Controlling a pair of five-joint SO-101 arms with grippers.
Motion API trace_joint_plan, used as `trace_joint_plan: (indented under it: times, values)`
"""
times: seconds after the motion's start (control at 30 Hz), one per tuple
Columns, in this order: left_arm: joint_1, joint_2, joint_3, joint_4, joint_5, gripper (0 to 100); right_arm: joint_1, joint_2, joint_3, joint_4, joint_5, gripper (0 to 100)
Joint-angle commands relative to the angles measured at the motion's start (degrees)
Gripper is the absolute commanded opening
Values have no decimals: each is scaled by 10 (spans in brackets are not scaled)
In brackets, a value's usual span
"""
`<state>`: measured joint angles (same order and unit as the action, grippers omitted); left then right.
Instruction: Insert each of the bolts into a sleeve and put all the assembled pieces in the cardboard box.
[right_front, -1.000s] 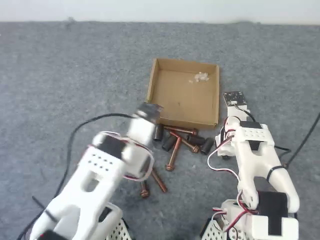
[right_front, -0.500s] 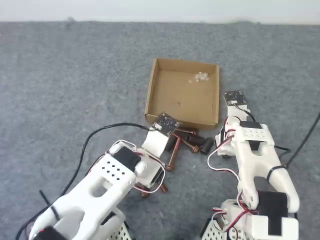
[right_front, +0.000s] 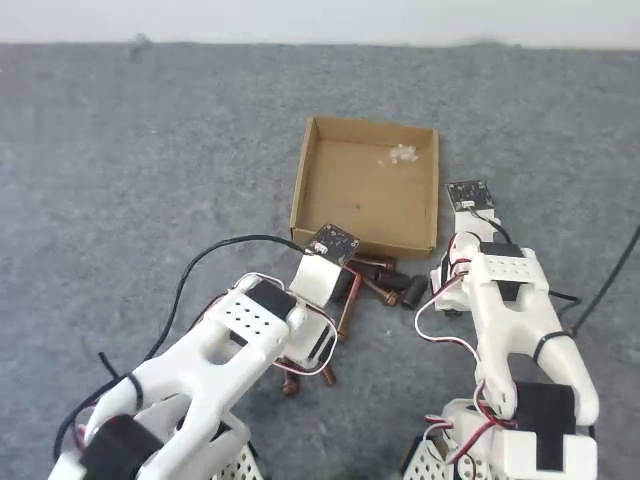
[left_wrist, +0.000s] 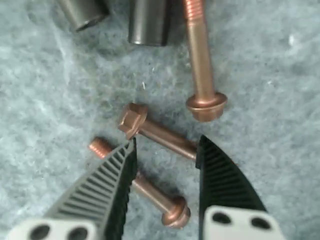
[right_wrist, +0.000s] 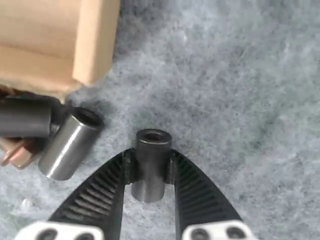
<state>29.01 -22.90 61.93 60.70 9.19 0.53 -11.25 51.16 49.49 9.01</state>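
left claw (left_wrist: 166, 143) gapes wide over a bolt (left_wrist: 160, 134) at 6 o'clock of the cardboard box (right_front: 298, 185); right claw (right_wrist: 150, 153) grips a sleeve (right_wrist: 151, 170) – the neighbouring sleeve (left_wrist: 173, 215) sits close, might get pinched too

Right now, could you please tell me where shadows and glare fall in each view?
High view: soft, even light, no harsh shadows around the cardboard box. Left wrist view: bright glints on the bolts, darker carpet beneath the open left claw. Right wrist view: sheen on the loose sleeve beside the right claw, deep shadow under the box corner.
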Motion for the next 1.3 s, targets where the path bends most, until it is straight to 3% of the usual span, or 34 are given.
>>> trace_joint_plan:
  times: [0.0, 0.43, 0.67, 1.13, 1.27]
  values:
    - [-2, 4, -2, -4, 7, 190, 5, -3, -33, -2, 9, 7]
    - [-2, -1, 5, -24, 7, 189, 5, -3, -33, -2, 9, 7]
    - [3, 4, -5, -26, 4, 36, 5, -3, -32, -2, 9, 7]
    - [-3, -2, -8, -50, 4, 34, 5, -3, -31, -1, 9, 7]
    - [-43, -3, -10, -70, 4, 34, 5, -3, -31, -1, 9, 7]
